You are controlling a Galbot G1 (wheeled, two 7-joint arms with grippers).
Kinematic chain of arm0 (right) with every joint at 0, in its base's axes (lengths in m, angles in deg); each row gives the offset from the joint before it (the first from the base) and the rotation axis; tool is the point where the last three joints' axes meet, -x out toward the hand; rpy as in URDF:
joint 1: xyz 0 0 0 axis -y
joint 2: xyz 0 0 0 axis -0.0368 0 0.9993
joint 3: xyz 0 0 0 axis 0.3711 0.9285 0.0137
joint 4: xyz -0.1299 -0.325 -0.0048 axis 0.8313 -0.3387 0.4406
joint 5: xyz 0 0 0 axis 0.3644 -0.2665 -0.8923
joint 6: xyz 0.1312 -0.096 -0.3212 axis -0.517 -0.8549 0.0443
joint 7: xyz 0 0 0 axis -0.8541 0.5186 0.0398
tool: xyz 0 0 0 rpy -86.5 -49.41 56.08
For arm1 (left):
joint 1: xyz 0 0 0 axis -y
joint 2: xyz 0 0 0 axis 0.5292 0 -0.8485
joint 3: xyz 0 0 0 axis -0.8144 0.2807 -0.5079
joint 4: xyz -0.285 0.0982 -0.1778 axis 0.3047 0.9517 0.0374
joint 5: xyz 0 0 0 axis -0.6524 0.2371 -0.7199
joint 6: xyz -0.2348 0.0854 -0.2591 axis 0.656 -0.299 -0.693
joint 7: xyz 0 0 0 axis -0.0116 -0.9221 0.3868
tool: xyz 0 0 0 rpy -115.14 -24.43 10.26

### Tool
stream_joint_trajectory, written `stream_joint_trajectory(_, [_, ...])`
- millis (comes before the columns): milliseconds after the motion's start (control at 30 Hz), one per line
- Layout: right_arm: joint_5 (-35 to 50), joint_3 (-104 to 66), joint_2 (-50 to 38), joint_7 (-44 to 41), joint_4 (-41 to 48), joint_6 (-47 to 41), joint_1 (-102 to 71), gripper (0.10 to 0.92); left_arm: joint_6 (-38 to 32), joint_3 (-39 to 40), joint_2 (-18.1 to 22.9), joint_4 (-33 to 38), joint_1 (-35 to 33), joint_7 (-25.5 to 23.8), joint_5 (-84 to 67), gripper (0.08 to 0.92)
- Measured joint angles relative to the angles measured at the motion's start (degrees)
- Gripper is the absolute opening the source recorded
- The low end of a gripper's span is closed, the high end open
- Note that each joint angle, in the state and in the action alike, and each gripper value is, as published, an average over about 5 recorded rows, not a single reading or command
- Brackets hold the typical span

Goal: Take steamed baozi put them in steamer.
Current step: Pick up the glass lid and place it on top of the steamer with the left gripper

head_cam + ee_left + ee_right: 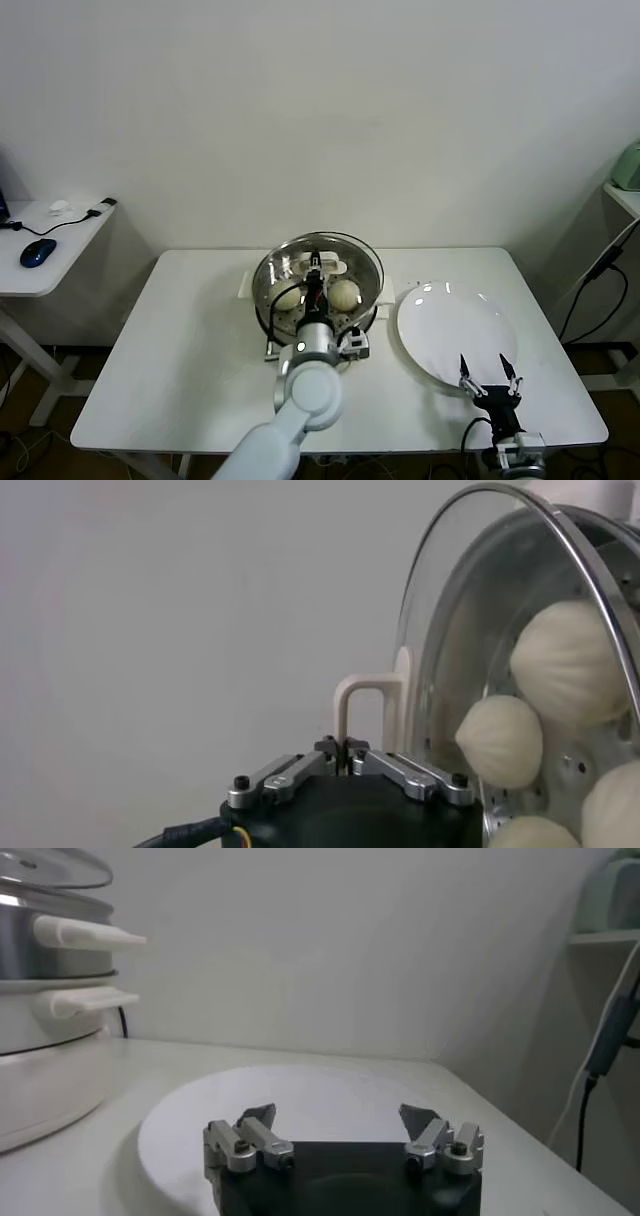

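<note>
Steamer (368, 262), steel, centre of white table (180, 340): glass lid (470, 600) tilted just above it, steamed baozi (500, 742) inside beneath; left gripper (346, 752) clamped on the lid's white handle (362, 695). Right gripper (489, 376): jaws spread, holding nothing, at the near edge of the white plate (445, 325) beside the steamer

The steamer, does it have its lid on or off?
Off. The glass lid is held tilted just above the steamer, with the baozi showing through the glass. The left gripper is shut on the lid's white handle.
</note>
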Motion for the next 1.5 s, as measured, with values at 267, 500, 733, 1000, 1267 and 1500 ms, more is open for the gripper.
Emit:
stream_joint_trajectory(267, [-0.2, 0.2, 0.3, 0.1, 0.6, 0.4, 0.5, 0.823, 0.0, -0.2, 0.3, -2.3, 0.1, 0.7, 0.8, 0.136])
stream_joint_trajectory(500, [-0.3, 0.5, 0.3, 0.2, 0.7, 0.4, 1.1, 0.823, 0.0, -0.5, 0.6, -3.3, 0.0, 1.4, 1.1, 0.136])
stream_joint_trajectory(733, [-0.6, 0.5, 0.3, 0.2, 0.8, 0.6, 1.5, 0.823, -0.2, -0.6, 0.3, -3.5, -0.3, 1.6, 1.2, 0.143])
stream_joint_trajectory(1000, [-0.8, 0.8, 0.4, 0.0, 0.9, 0.6, 1.5, 0.823, -0.7, -0.5, 0.2, -3.3, -0.2, 2.2, 0.6, 0.305])
stream_joint_trajectory(1267, [-0.9, 1.0, 0.4, -0.3, 0.7, 0.4, 1.3, 0.823, -0.7, 0.1, -1.1, -1.0, -1.0, 2.0, -0.6, 0.539])
stream_joint_trajectory(1500, [-0.6, 1.4, 0.4, -0.4, 0.5, 0.3, 1.2, 0.823, -1.3, -0.6, -2.9, 3.1, -2.5, 2.3, -3.0, 0.738])
